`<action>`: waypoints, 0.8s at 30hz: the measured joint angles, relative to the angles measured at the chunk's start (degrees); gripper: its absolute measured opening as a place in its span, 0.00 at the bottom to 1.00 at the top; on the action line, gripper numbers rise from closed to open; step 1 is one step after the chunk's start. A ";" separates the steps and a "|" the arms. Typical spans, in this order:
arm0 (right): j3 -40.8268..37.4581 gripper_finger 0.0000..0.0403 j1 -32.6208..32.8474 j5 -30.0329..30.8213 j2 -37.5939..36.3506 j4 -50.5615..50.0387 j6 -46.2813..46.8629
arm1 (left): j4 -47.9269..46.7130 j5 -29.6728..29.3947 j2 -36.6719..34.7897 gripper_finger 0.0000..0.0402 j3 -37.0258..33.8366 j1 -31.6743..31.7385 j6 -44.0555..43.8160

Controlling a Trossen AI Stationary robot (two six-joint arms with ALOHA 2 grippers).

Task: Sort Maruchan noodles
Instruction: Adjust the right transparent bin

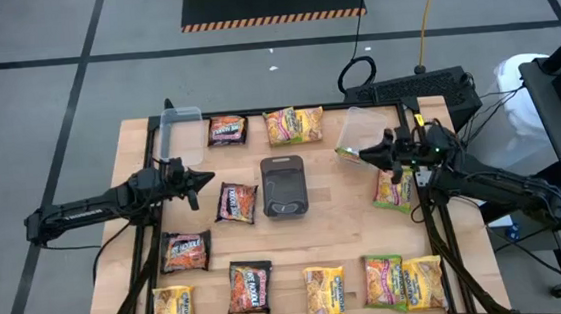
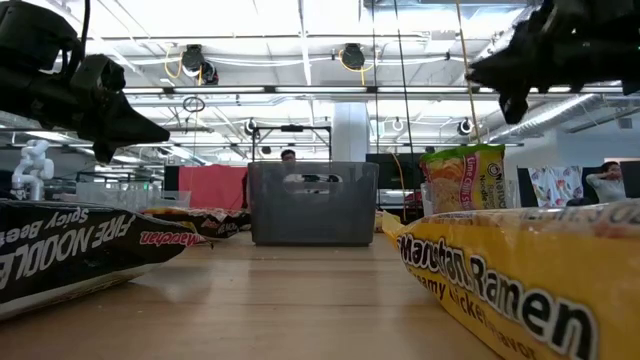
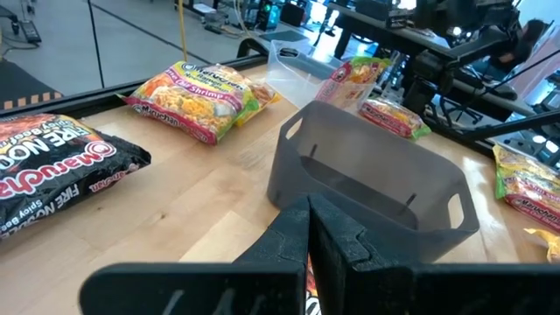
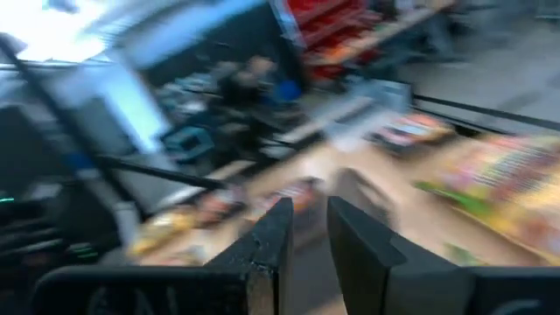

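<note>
The right gripper (image 1: 361, 154), jaws slightly spread and empty, is hanging beside the clear tub (image 1: 360, 130); the left gripper (image 1: 208, 177), jaws pressed together, is hovering near the grey tray (image 1: 284, 186).

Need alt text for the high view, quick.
Overhead: ramen packets ring a dark grey tray on a wooden table. The left gripper, shut, hovers left of the tray; the right gripper hangs over a clear tub.

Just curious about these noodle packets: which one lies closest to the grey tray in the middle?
The dark packet just left of the grey tray, almost against its side; all other packets lie farther out toward the table's edges.
</note>
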 joint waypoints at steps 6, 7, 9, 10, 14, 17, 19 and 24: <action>0.00 0.15 5.56 -4.55 0.04 -0.23 5.37 | -0.02 -0.06 0.00 0.01 0.00 -0.02 1.82; 0.00 0.13 6.66 -4.60 0.02 -0.28 5.60 | -0.04 -0.15 -0.01 0.01 0.00 -0.01 1.82; 0.00 0.07 8.81 -4.59 0.04 -0.38 5.55 | -0.04 -0.31 0.00 0.01 0.00 0.00 1.82; 0.00 0.04 9.79 -4.59 0.13 -0.55 5.57 | -0.04 -0.33 -0.01 0.01 0.00 -0.02 1.82; 0.00 0.01 13.68 -2.26 0.42 -3.48 6.16 | -0.06 -0.39 -0.01 0.01 0.02 -0.01 1.82; 0.00 0.00 17.00 1.50 1.47 -7.89 5.82 | -0.06 -0.42 -0.01 0.01 0.02 0.00 1.82; 0.00 0.00 19.38 4.89 2.58 -10.50 5.66 | -0.08 -0.42 0.01 0.01 0.02 0.00 1.80; 0.00 0.00 24.80 14.06 6.55 -14.26 4.90 | -0.12 -0.42 -0.01 0.01 0.02 -0.02 1.80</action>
